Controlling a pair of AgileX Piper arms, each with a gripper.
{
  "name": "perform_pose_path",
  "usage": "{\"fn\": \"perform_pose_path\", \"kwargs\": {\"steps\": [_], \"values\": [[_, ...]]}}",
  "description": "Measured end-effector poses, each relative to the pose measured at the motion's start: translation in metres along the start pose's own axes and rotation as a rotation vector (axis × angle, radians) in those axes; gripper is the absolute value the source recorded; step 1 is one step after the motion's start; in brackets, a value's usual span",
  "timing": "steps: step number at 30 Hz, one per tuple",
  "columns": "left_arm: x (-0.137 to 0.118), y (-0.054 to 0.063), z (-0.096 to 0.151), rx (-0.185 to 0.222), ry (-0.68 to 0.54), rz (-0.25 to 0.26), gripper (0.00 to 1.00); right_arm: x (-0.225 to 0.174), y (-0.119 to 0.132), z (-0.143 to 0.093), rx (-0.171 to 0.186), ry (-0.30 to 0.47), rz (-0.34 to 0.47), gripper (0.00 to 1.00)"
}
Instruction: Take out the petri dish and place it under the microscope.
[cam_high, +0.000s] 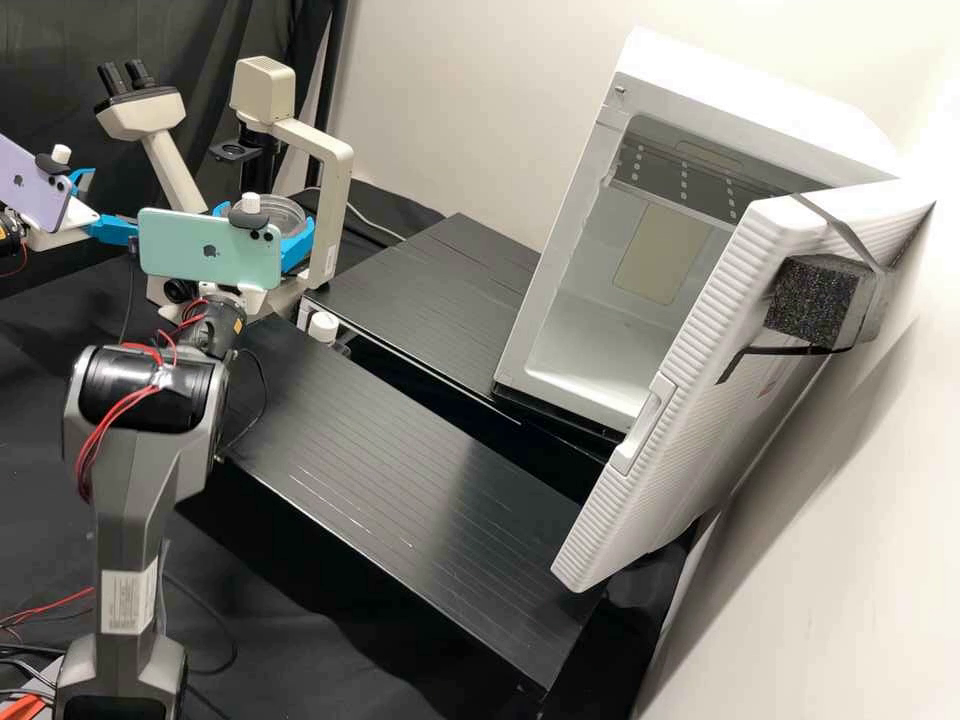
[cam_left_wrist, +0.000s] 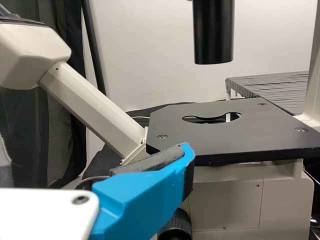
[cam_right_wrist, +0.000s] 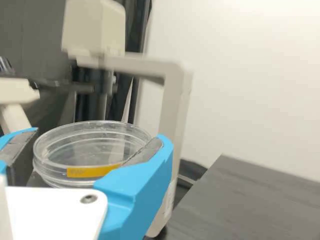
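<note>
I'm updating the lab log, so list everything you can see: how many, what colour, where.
Petri dish: one, clear with yellow label, gripped in the right pincer
Microscope: one, cream and black, high view's back left
Cabinet: one, white, high view's right
Door: one, white, swung open
Foam block: one, dark grey, strapped to door
Panels: two, black, left of cabinet
Phones: two, mint and violet, mounted on the arms
Curtain: one, black, behind microscope
Arms: two, dark grey, high view's left
Left pincer: one, blue and white, near microscope
Right pincer: one, blue and white, around dish
</note>
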Motion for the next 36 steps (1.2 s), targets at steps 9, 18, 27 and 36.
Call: {"fn": "perform_pose_path", "kwargs": {"steps": [9,18,27,36], "values": [[0.0,0.0,0.0,0.0,0.0,0.0,1.0,0.053,-0.031,0.01,-0.018,-0.067,-0.103,0.0],[0.0,0.0,0.0,0.0,0.0,0.0,1.0,0.089,-0.06,0.013,-0.008,-0.089,-0.162,0.0],[0.0,0.0,0.0,0.0,0.0,0.0,1.0,0.114,-0.077,0.016,0.063,-0.117,-0.144,0.0],[0.0,0.0,0.0,0.0,0.0,0.0,1.0,0.132,-0.086,0.02,0.085,-0.143,-0.148,0.0]]}}
